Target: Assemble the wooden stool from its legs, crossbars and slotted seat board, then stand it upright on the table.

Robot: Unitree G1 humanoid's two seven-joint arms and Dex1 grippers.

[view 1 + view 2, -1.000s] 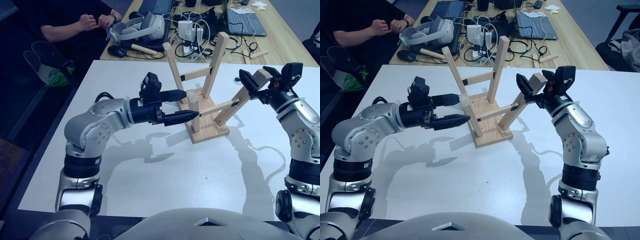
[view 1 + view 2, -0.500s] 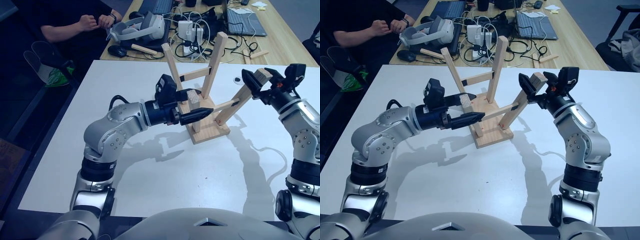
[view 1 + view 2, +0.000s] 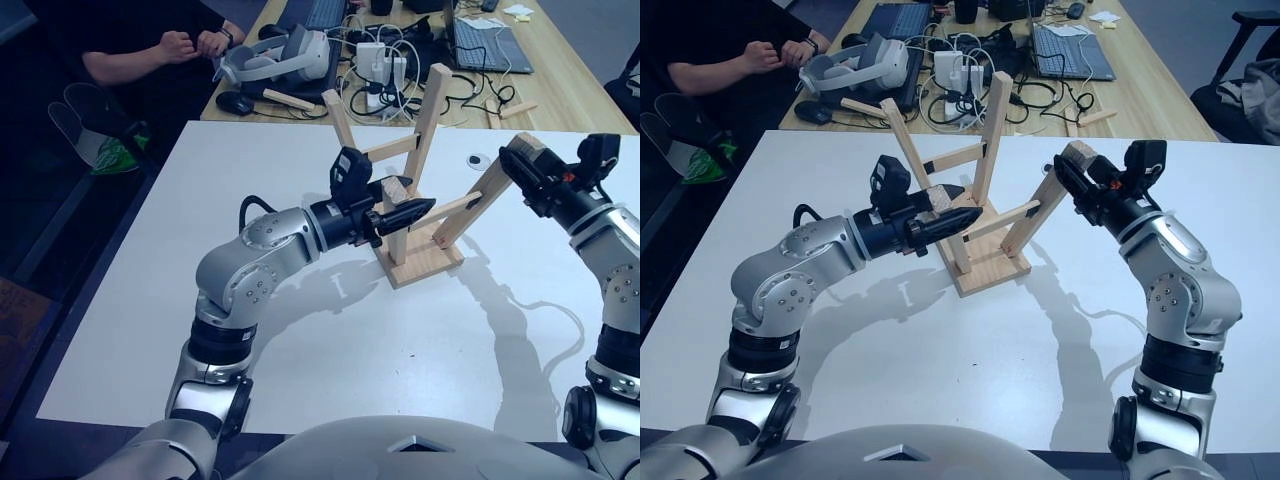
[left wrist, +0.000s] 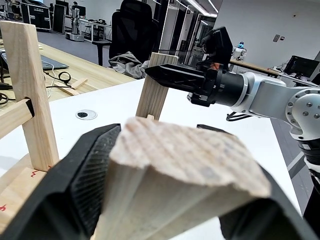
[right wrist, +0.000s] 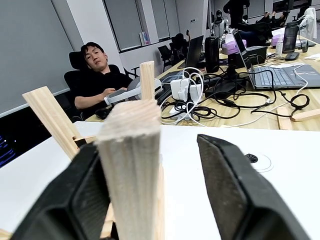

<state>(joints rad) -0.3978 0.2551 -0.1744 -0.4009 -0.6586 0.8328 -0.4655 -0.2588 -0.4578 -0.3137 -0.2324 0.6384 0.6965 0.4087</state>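
Now your left gripper [image 3: 415, 212] has slid in and clamped the near leg [image 3: 398, 245]. The right gripper [image 3: 522, 168] is closing around the near right leg [image 3: 488, 187], and the stool [image 3: 430, 262] is braced upside down.

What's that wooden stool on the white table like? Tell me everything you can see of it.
The wooden stool is pale bare wood, upside down: its seat board lies flat on the table and four legs splay upward, joined by thin crossbars. The left pincer is clamped on the top end of a near leg; the right pincer brackets the tilted right leg's end, closing.
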